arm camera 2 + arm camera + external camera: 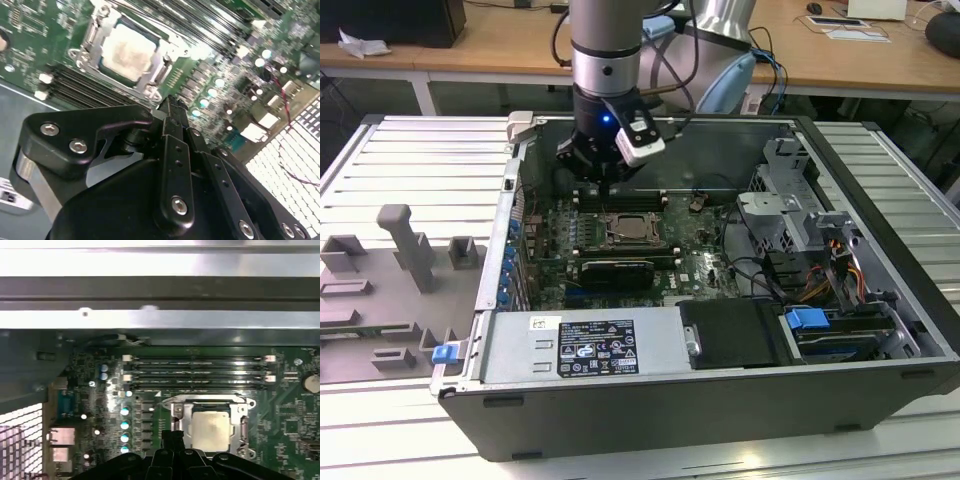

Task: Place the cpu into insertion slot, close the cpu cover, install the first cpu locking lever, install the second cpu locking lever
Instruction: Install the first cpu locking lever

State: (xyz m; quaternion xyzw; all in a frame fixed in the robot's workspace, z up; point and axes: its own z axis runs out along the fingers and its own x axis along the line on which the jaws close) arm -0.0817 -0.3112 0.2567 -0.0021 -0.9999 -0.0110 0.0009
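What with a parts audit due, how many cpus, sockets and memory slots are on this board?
cpu: 1
socket: 1
memory slots: 8
Total: 10

Slatted table (pixel 420 150); computer case (pixel 620 435) atop

One arm (pixel 603 60), one gripper (pixel 608 188) on it. And there's the count on the board: one cpu (pixel 212 427), one insertion slot (pixel 150 92), one cpu cover (pixel 210 402) framing it. Four long memory slots (pixel 197 360) in the first wrist view, two of them with white end clips. One black computer case (pixel 720 430), one labelled power supply (pixel 590 345), one blue latch (pixel 443 352) at the exterior view's lower left.
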